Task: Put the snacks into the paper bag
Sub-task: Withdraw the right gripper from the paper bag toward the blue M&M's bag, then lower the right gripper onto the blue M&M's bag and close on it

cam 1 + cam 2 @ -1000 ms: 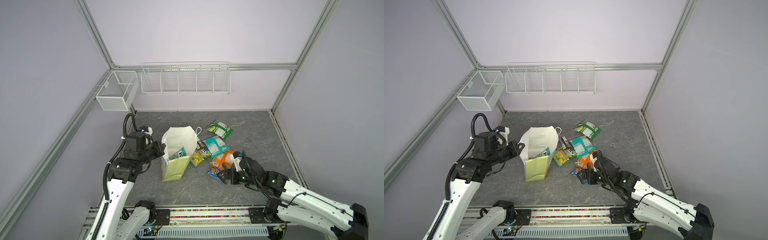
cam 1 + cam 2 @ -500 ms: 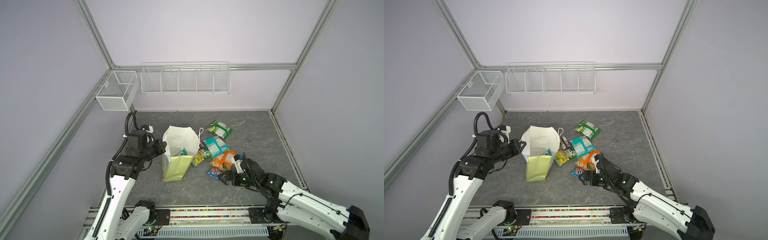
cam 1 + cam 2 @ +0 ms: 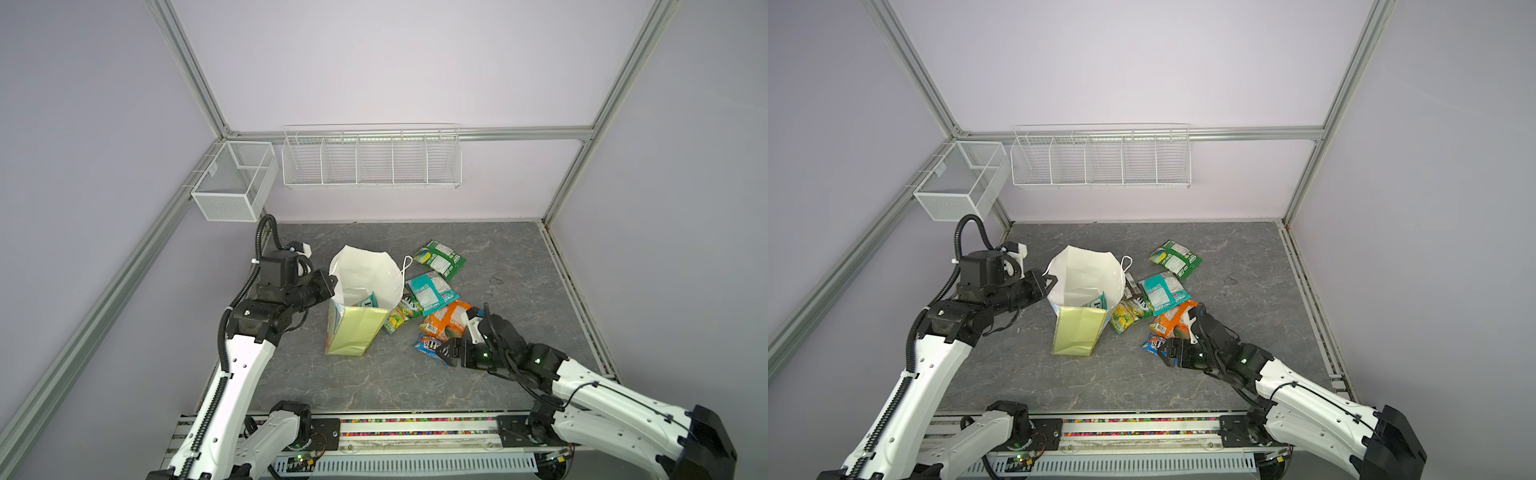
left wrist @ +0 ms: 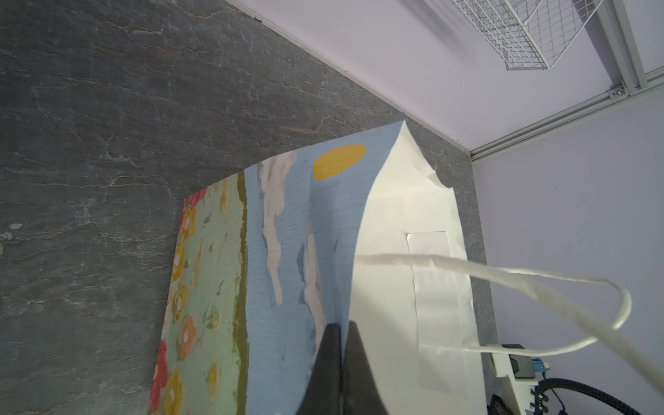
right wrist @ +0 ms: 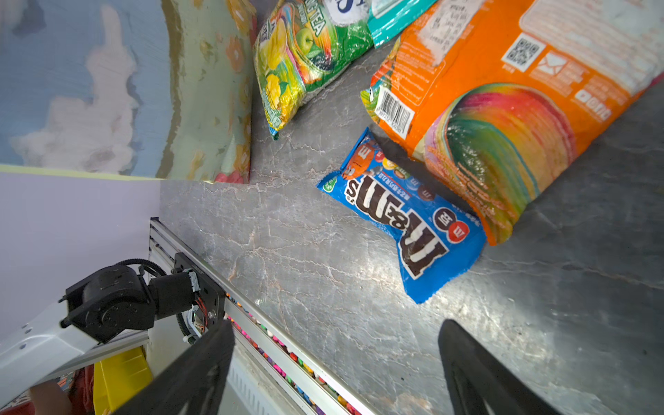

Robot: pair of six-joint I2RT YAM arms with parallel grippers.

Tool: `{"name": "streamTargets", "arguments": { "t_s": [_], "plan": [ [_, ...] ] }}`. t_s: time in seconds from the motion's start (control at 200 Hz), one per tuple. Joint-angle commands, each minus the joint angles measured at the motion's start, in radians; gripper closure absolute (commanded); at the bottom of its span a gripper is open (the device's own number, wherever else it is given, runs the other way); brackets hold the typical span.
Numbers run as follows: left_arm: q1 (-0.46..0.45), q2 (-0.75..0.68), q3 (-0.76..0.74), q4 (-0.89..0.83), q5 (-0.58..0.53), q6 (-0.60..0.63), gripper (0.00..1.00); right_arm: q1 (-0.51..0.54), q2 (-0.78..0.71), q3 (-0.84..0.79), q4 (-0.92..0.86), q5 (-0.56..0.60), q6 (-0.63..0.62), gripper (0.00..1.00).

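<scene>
The blue M&M's packet (image 5: pixel 402 222) lies just right of the upright paper bag (image 3: pixel 357 332), a teal packet (image 3: pixel 368 301) already inside. Your right gripper (image 5: pixel 336 325) has edged toward it, jaws wide apart and empty. Your left gripper (image 4: pixel 341 332) stays clamped on the bag's rim, so this pick looks next.

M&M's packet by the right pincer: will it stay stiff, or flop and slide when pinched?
The blue M&M's packet looks glossy and crinkled, so it would probably slide if pushed. It lies thin and flat on the tabletop, so it is likely light and floppy, sagging from an end grip.
</scene>
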Motion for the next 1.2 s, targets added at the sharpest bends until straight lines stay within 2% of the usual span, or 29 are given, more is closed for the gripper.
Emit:
{"name": "streamTargets", "arguments": {
  "t_s": [0.0, 0.24, 0.605, 0.86, 1.195],
  "plan": [
    [-0.003, 0.004, 0.044, 0.053, 0.008, 0.019, 1.00, -0.027, 0.045, -0.017, 0.065, -0.051, 0.006, 0.08],
    [-0.003, 0.004, 0.042, 0.074, 0.020, 0.011, 1.00, -0.033, 0.165, 0.009, 0.091, -0.088, -0.009, 0.06],
    [-0.003, -0.001, 0.027, 0.087, 0.027, 0.007, 1.00, -0.049, 0.182, -0.016, 0.101, -0.074, 0.001, 0.05],
    [-0.003, -0.008, -0.003, 0.116, 0.046, -0.002, 1.00, -0.072, 0.135, -0.068, 0.067, -0.043, 0.042, 0.05],
    [-0.003, -0.016, -0.028, 0.137, 0.056, 0.006, 1.00, -0.073, 0.169, -0.101, 0.125, -0.040, 0.089, 0.04]
  ]
}}
